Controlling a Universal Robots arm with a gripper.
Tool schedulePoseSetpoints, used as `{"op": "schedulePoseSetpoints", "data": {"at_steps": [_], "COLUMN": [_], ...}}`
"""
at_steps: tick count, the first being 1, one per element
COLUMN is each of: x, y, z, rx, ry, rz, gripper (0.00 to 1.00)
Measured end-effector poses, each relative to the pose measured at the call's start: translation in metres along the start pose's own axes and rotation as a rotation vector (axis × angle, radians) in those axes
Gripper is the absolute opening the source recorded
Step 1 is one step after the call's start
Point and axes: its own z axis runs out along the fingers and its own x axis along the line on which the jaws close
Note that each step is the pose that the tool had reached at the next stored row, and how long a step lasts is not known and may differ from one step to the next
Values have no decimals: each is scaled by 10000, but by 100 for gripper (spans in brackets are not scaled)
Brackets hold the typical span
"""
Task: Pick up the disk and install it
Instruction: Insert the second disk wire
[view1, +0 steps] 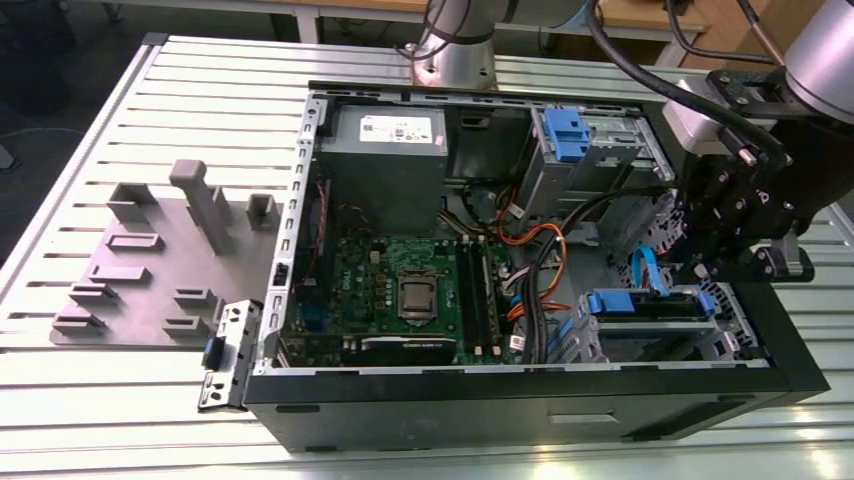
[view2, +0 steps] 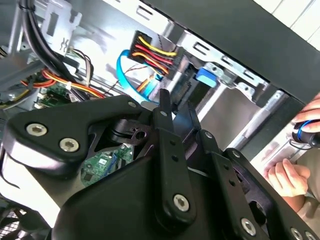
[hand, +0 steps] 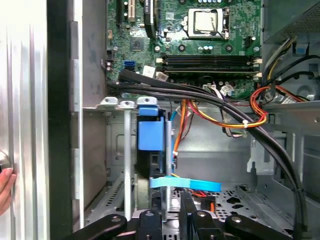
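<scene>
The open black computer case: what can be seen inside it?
Inside the open black computer case: a green motherboard, a grey power supply, blue-tabbed drive bays and coloured cables. The black gripper covers part of the bay area.

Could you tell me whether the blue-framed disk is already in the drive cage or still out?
In: the blue-framed disk sits slotted inside the metal drive cage of the black computer case.

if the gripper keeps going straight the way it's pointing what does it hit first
Most likely the flat blue ribbon cable lying across just ahead of the gripper, with the disk in its blue carrier seated in the drive cage beyond it. Depth is hard to judge.
</scene>
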Motion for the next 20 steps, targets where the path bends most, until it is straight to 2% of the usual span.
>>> {"op": "schedulePoseSetpoints", "data": {"at_steps": [3, 6, 14, 17, 19, 20], "x": [-50, -67, -76, -78, -82, -83], "y": [-17, -58, -231, -275, -287, -286], "z": [6, 17, 42, 69, 92, 92], "rx": [-10, -44, -134, -194, -252, -259], "ry": [1, 3, 58, 96, 107, 108], "rz": [-1, -1, -3, -6, -7, -6], "gripper": [29, 29, 29, 29, 29, 29]}}
